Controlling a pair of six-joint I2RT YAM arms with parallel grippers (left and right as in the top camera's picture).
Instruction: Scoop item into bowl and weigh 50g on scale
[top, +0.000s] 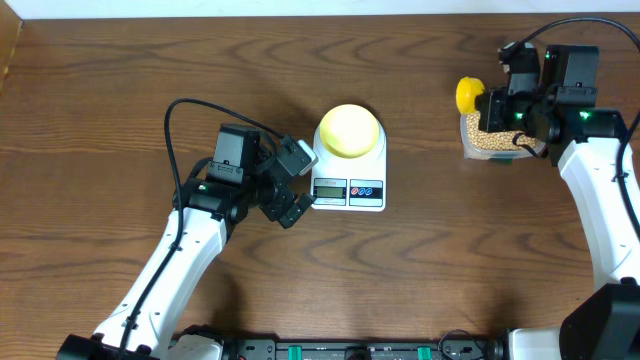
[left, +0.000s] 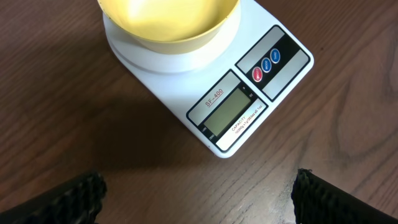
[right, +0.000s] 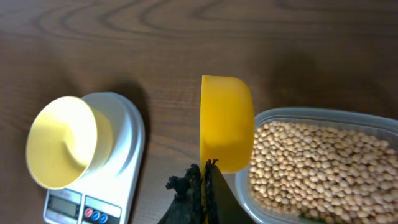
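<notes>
The pale yellow bowl (top: 349, 129) stands empty on the white scale (top: 372, 197) at mid-table; both also show in the left wrist view, bowl (left: 168, 22) and scale (left: 249, 106), and in the right wrist view, bowl (right: 65, 140) and scale (right: 124, 155). My left gripper (top: 297, 187) is open and empty just left of the scale's front. My right gripper (right: 205, 180) is shut on the handle of a yellow scoop (right: 227, 121), held at the left rim of a clear container of tan beans (right: 317, 165). In the overhead view the scoop (top: 468, 94) sits above the beans (top: 486, 141).
The brown wooden table (top: 120, 90) carries only these things. The right arm (top: 600, 200) runs down the right edge; the left arm (top: 180, 260) comes from the front left, with a black cable looping above it.
</notes>
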